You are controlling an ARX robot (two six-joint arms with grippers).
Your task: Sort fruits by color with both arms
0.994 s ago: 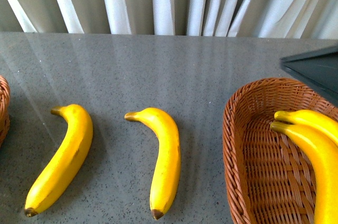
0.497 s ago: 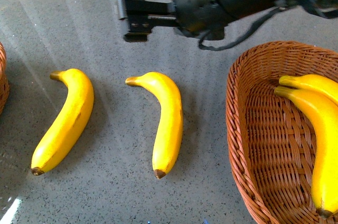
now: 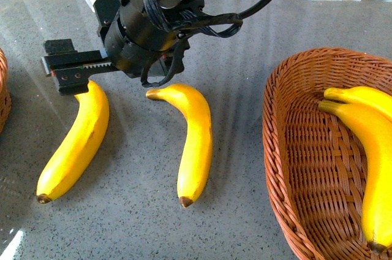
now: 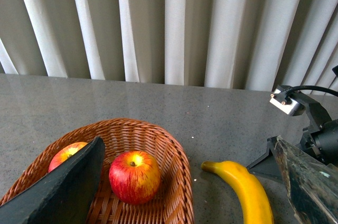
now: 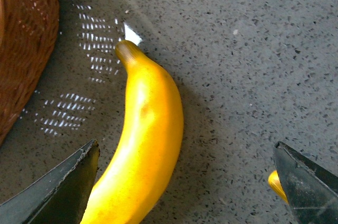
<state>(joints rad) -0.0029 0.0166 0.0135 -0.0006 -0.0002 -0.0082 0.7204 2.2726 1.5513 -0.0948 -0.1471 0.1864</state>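
Above the counter [image 3: 245, 88], over the stem end of the leftmost banana [image 3: 76, 143], we hold our right claw [image 5: 185, 182] wide open and empty, its jaws spanning the fruit's long axis, which runs back toward us.

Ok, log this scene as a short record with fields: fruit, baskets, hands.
on table: left banana and middle banana, both loose
right basket: two bananas
left basket: two red apples
right hand: open, above the left banana's stem end
left hand: open, holding nothing
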